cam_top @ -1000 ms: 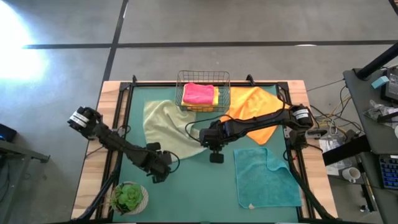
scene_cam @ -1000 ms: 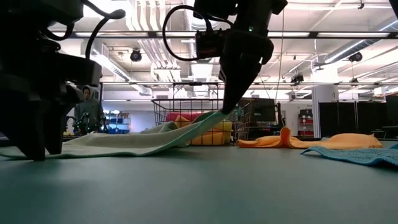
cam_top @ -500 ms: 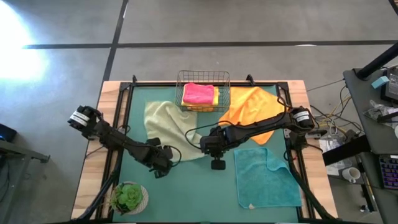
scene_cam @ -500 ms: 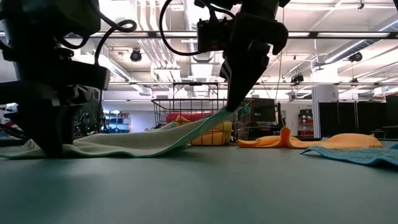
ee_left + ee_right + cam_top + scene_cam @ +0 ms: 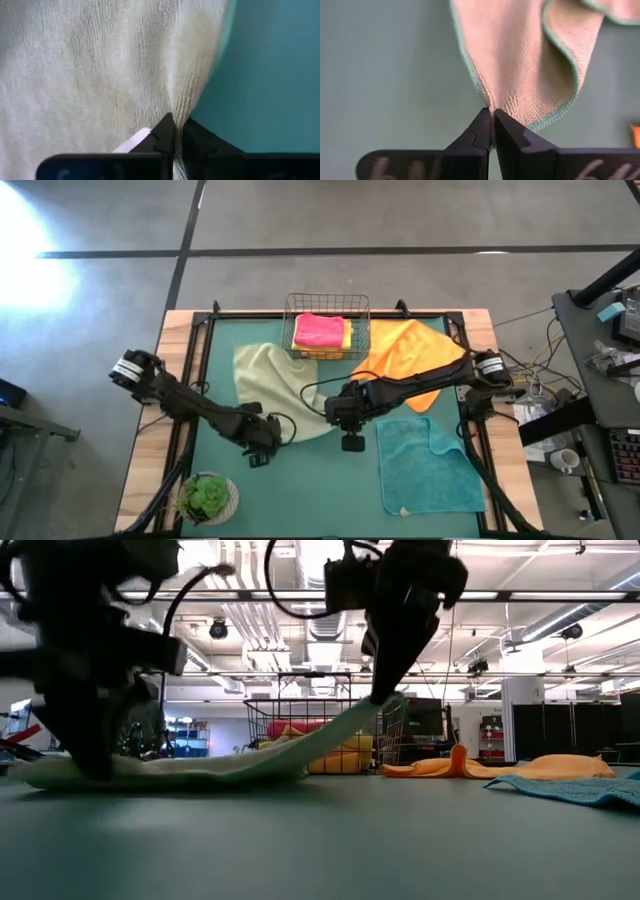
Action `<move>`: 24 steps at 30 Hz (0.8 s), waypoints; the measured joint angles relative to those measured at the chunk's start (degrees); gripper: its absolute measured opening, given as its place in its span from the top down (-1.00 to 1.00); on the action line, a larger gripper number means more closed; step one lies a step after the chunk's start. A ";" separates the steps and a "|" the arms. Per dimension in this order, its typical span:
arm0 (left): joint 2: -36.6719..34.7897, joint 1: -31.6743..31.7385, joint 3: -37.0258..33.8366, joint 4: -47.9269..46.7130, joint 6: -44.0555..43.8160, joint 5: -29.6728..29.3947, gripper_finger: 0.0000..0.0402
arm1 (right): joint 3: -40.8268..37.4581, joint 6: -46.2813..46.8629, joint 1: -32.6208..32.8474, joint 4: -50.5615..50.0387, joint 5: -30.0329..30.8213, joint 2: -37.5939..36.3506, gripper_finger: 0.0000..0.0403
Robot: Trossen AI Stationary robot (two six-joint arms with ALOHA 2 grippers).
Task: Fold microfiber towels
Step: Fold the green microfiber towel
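I count five towels in view from above: a sage towel (image 5: 270,385) spread left of centre on the mat (image 5: 300,490), an orange towel (image 5: 405,350) at the far right, a teal towel (image 5: 425,465) flat at the near right, and a pink towel (image 5: 320,330) lying on a yellow towel (image 5: 347,337) inside the one wire basket (image 5: 327,302) at the far edge. One potted plant (image 5: 207,497) sits at the near left corner. My left gripper (image 5: 262,448) is down at the sage towel's near left edge with its fingers (image 5: 165,132) pressed together on a pinch of the cloth, which puckers into them. My right gripper (image 5: 347,420) pinches the same towel's near right corner, and the low view shows that corner lifted off the mat while the rest droops to the left. Since a second ago the left gripper has stayed at the towel's edge and gone from spread to clamped, and the right gripper has kept its pinch and drifted slightly nearer.
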 joint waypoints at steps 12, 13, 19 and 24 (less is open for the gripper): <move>-5.23 -1.14 22.93 -27.02 3.41 7.79 1.00 | 0.01 4.44 1.91 -1.38 4.89 -12.59 0.96; -5.30 -1.16 25.22 -29.04 3.40 7.82 1.00 | 0.00 4.51 2.34 -1.48 5.21 -13.79 0.96; -5.27 -1.16 37.22 -37.33 3.39 8.27 1.00 | 0.02 6.41 4.78 -2.28 6.62 -21.49 0.96; -5.25 -1.11 45.44 -42.21 3.38 7.91 1.00 | 0.00 8.83 6.00 -1.73 9.02 -26.81 0.96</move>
